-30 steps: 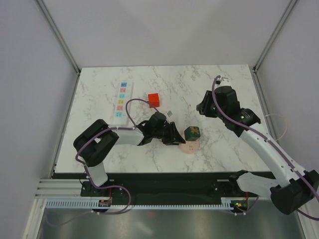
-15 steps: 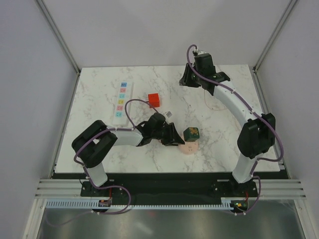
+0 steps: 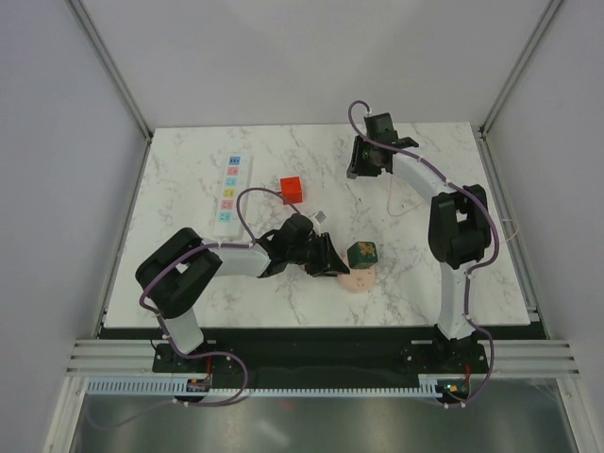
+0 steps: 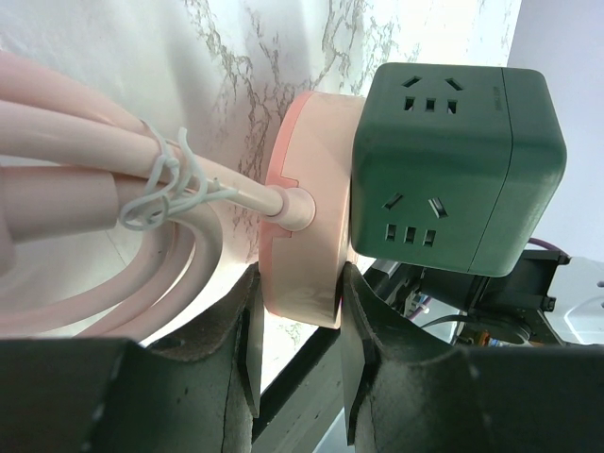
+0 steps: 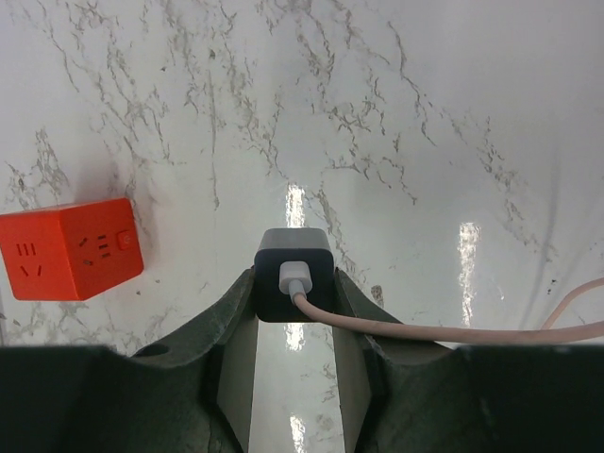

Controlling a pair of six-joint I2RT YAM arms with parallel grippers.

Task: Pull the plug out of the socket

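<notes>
Right wrist: right hand clamps dark adapter near red-orange socket cube.

A bench with a white marble-pattern top, veined in grey, fills the middle of the space. Plain pale grey walls close it in: a back wall, a left wall and a right wall. Two bare metal posts, a left post and a right post, run along the back corners. At the bench's near edge lies a black plate, with silver rails at its left end and a white slotted duct in front. Below that is a dull grey metal surface. Light falls evenly from above; the right wrist view shows bright glare streaks on the glossy top.
</notes>
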